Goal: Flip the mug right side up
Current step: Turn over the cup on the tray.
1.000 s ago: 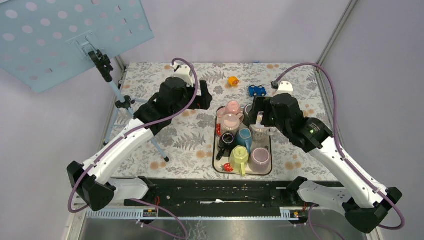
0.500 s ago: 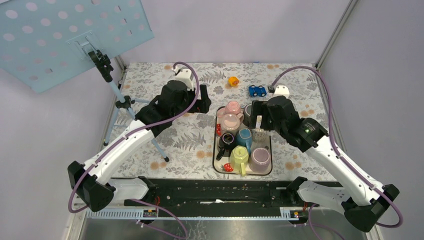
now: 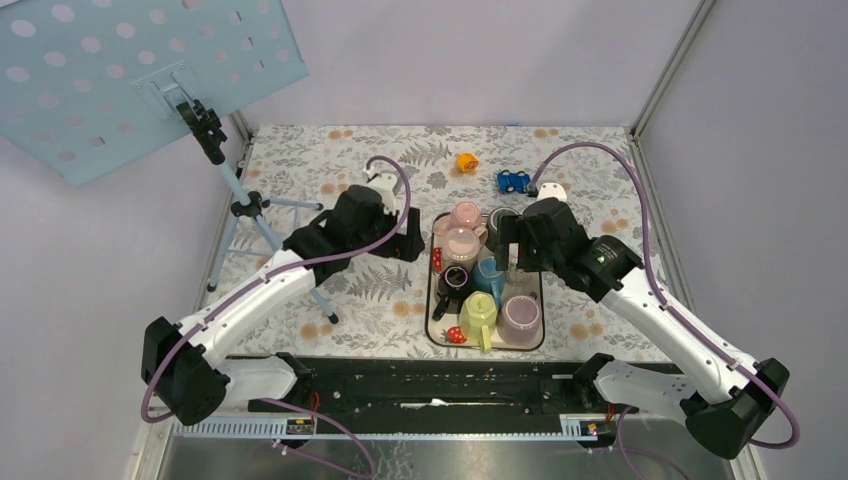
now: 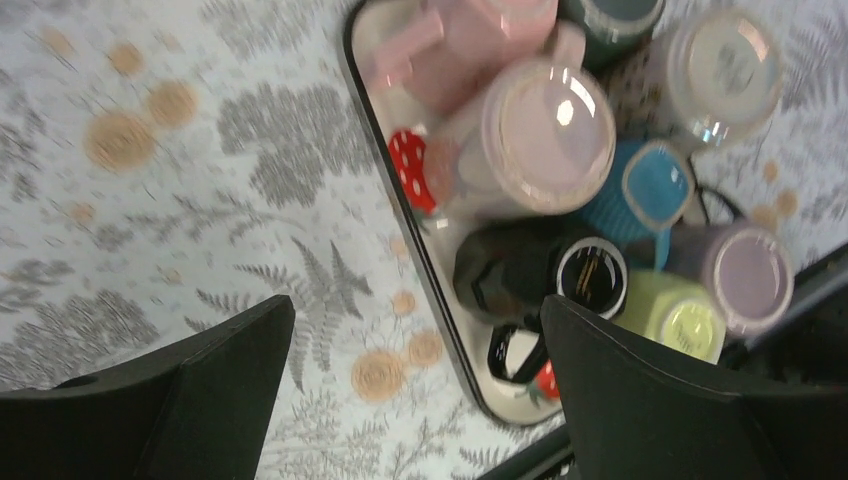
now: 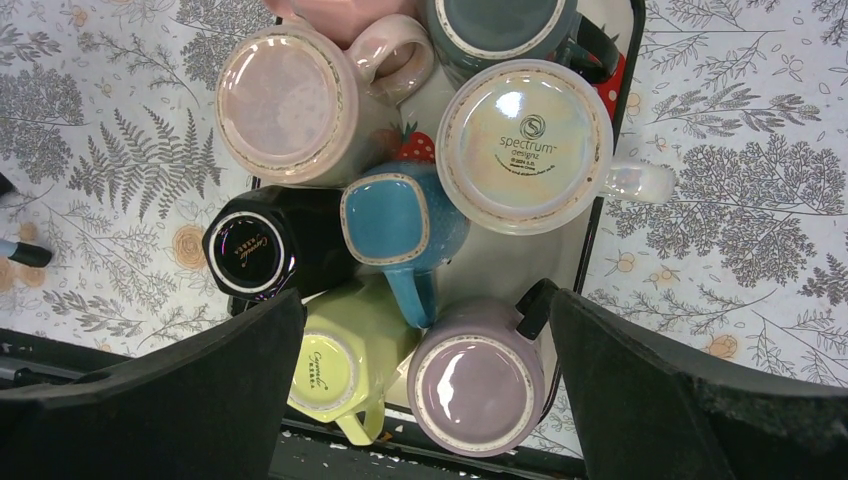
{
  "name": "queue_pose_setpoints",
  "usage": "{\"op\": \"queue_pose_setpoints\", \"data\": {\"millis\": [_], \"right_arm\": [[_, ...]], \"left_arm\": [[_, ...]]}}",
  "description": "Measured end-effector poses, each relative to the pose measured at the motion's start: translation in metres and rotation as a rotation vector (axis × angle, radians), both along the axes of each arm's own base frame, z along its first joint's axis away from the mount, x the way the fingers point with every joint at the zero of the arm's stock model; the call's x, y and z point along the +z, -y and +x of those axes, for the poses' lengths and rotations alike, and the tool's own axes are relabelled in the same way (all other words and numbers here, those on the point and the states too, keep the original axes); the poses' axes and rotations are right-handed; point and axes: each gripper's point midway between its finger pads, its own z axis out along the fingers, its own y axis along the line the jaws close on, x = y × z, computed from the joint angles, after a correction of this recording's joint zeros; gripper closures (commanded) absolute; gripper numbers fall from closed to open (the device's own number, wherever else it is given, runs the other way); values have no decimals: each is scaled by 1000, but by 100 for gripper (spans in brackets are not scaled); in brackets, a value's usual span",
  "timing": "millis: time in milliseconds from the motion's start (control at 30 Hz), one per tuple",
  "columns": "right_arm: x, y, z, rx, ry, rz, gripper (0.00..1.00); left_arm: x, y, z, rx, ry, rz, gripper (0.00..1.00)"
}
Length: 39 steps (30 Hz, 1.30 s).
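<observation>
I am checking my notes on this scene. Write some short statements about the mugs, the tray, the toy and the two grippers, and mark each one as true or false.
1. The white pearly mug stands upside down on the black-rimmed tray. True.
2. The right gripper is shut on a mug handle. False: its jaws are wide open and hold nothing.
3. The blue toy car lies on the tray among the mugs. False: it lies on the floral tablecloth, beyond the tray's far end.
4. The left gripper is open and empty. True.
5. The lilac mug stands right side up. False: its base faces upward, like the mugs around it.
</observation>
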Motion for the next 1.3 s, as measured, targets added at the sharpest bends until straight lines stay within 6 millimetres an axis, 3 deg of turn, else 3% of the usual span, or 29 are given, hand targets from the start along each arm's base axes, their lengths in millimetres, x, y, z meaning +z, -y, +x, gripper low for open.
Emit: {"op": "queue_pose_setpoints", "data": {"millis": [100,200,467,600,800,1067,1300], "right_arm": [[0,0,0,2,-2,2,0],[0,-1,0,2,-3,1,0],[-1,-2,0,5,-8,0,0],[2,-3,1,6,-3,8,0],[12,1,-2,-10,21,30,0],[51,18,-10,-55,139,96,0],[61,27,-14,-82,172,109,0]], "left_arm": [[-25,1,-20,-60,-66,11,1],[-39,4,-34,-103,-103,16,1],[-53,23,-65,-220,-138,51,6],[-71,35,-76,-266,-177,91,10],[-93,44,-86,-294,-222,145,17],[-129,56,-100,-312,-287,234,25],[-133,72,-94,-311,-277,254,29]]}}
